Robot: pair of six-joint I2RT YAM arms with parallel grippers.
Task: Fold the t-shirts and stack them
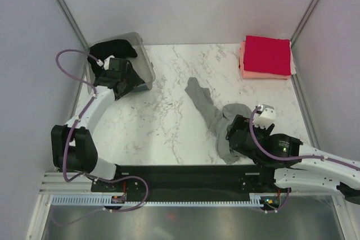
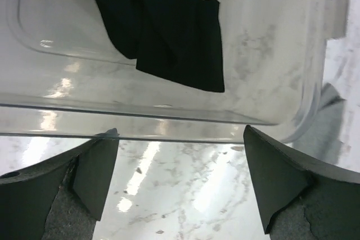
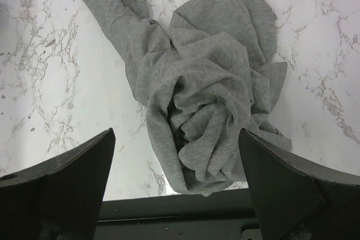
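Nearest the arm bases, just beyond the dark strip (image 1: 185,175) along the table's front edge, the right gripper (image 3: 175,137) hangs over the grey t-shirt (image 3: 208,99). Its jaws are spread wide and nothing is pinched between them. That shirt lies crumpled on the marble table (image 1: 169,127), bunched into a twisted wad just beside the front edge, right of centre. From the wad a narrower tail of cloth runs toward the middle of the table. In the right wrist view the two fingers stand on either side of the wad; whether they touch the cloth I cannot tell.

Farther back on the left side, the left gripper (image 2: 180,133) is released too, its jaws wide apart and empty. It sits just outside the clear plastic bin (image 1: 147,66), facing one of the bin's walls, with bare marble showing between its fingers. The bin stands at the far left corner of the table, turned at an angle to the table's edges. The black t-shirt (image 2: 163,26) lies loosely heaped inside the bin, toward its far end, apart from the gripper.

At the far right corner, well apart from both arms, the red t-shirt (image 1: 267,53) lies folded square on top of the pink t-shirt (image 1: 260,74). The pink one is also folded and peeks out along the near and left edges of the stack.
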